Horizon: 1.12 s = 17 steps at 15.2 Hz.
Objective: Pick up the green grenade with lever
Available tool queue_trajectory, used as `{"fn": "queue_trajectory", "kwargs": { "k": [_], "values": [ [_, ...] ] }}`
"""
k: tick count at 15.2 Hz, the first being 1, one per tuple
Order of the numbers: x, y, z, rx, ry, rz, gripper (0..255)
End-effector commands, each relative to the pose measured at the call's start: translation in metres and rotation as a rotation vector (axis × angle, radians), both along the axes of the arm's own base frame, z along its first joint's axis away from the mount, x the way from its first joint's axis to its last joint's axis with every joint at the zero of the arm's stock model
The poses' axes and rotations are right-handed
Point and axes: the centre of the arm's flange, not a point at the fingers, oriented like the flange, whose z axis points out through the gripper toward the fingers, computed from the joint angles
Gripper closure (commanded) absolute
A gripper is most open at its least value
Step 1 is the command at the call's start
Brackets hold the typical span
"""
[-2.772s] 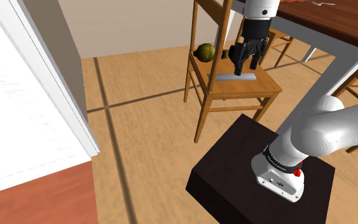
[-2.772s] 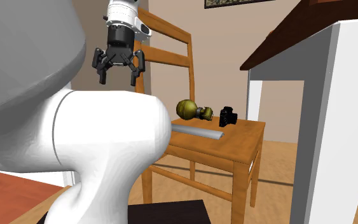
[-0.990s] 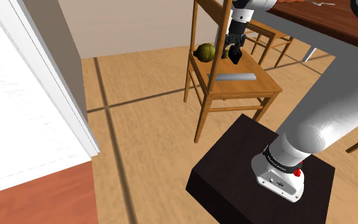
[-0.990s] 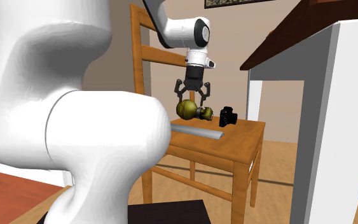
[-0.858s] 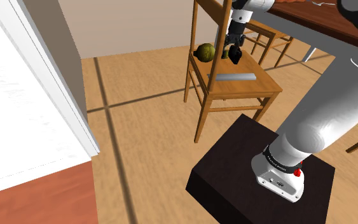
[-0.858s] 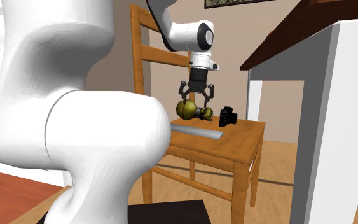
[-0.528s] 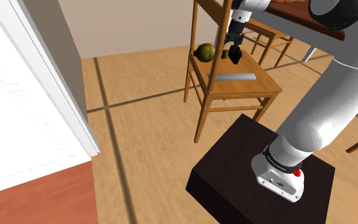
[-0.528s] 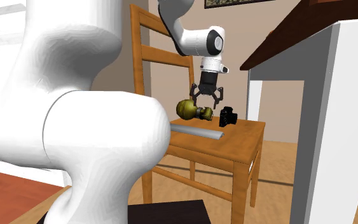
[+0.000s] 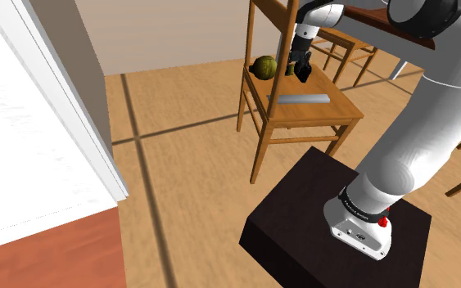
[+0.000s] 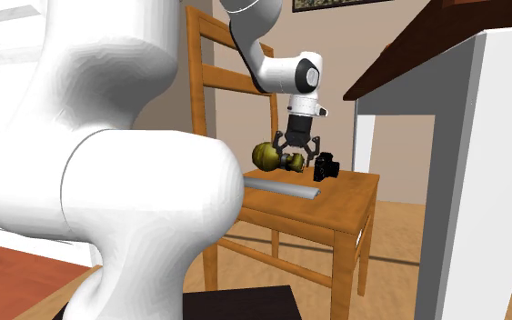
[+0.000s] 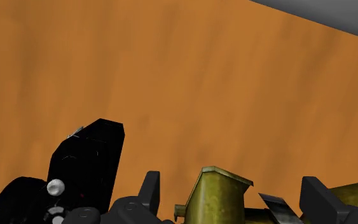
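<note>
Your hand (image 10: 298, 151) has slid from above the round body of the grenade (image 10: 266, 156) and sunk over its neck, fingers spread, gripping nothing. The grenade lies on the chair seat (image 10: 349, 189), probably ready for closing. The black camera (image 10: 326, 166) sits just beside the hand and the chair back (image 10: 231, 84) close behind, so the way is open upward and toward the grey bar.

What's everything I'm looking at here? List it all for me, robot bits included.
Grenade: one, olive green, lying on the chair seat.
Camera: one, black, on the seat by the grenade's lever end.
Bar: one, grey, lying on the seat, nearer the stand.
Chair: one, wooden, holding all three; others partly seen by the table.
Table: one, dark brown top, white legs, beside the chair.
Stand: one, black box, on the floor.
Arm: one, white, reaching over the chair.
Hand: one, black, open, straddling the grenade's neck.
</note>
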Motion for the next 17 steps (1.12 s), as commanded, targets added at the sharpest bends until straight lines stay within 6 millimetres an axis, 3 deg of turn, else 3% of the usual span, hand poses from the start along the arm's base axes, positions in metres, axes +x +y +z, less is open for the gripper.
{"fn": "queue_trajectory", "kwargs": {
  "k": [1, 2, 11, 17],
  "values": [
    [0.000, -0.001, -0.003, 0.000, -0.001, 0.000, 0],
    [0.000, -0.001, -0.003, 0.000, -0.001, 0.000, 255],
    [0.000, -0.001, -0.003, 0.000, -0.001, 0.000, 255],
    [0.000, -0.001, 0.029, 0.000, -0.001, 0.000, 255]
  ]
}}
